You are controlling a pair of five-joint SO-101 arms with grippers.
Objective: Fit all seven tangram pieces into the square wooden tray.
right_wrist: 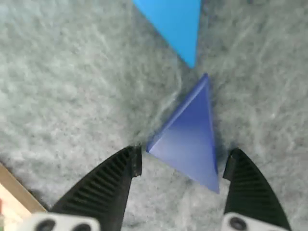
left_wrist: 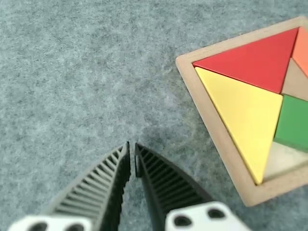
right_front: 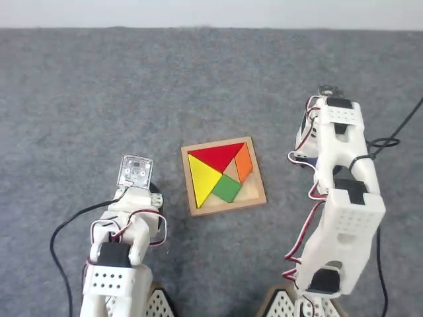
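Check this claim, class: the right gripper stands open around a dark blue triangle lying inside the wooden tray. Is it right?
No. The right gripper stands open around the dark blue triangle, but the triangle lies on the grey carpet, outside the wooden tray; the right wrist view shows it.

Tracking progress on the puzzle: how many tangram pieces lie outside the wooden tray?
2. A dark blue triangle lies between the sides of the open right claw; a light blue piece lies just past the triangle's tip. Another may be hidden.
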